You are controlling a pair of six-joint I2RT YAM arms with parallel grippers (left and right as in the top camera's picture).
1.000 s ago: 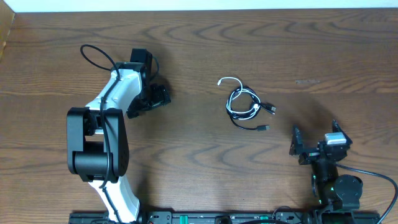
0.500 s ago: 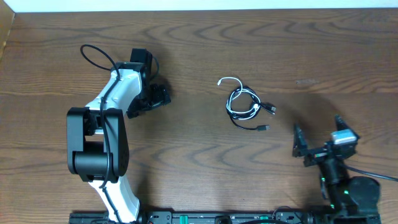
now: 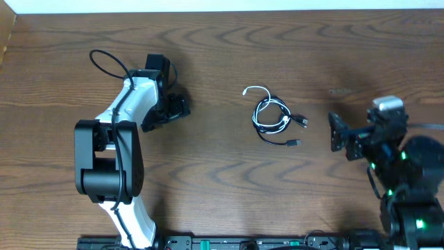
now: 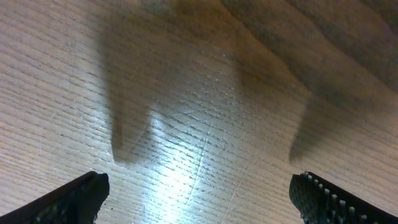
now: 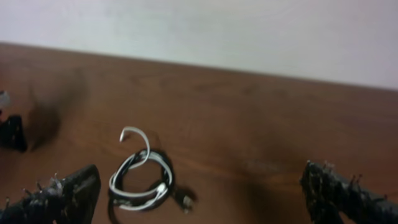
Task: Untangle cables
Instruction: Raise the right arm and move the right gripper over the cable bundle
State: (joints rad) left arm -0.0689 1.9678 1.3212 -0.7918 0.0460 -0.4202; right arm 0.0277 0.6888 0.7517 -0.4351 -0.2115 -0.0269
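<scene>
Currently cables (image 3: 274, 117) lie at table (image 3: 222, 55) centre, one small knot: white cord (image 3: 254, 89) looped among black coils (image 3: 266, 104), plugs (image 3: 303, 121) trailing right. Jaws wide apart on left gripper (image 4: 199, 193) and right gripper (image 5: 199, 186), both empty, clear of it.

Dark wooden table (image 3: 229, 187); near its middle, a tangled bundle of black and white cables (image 3: 284, 119)

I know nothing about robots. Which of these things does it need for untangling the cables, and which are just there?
Part of the job: bundle of cables, white and black; left end effector; right end effector.

Just there: wooden table; thick black wire looping off the left arm.
</scene>
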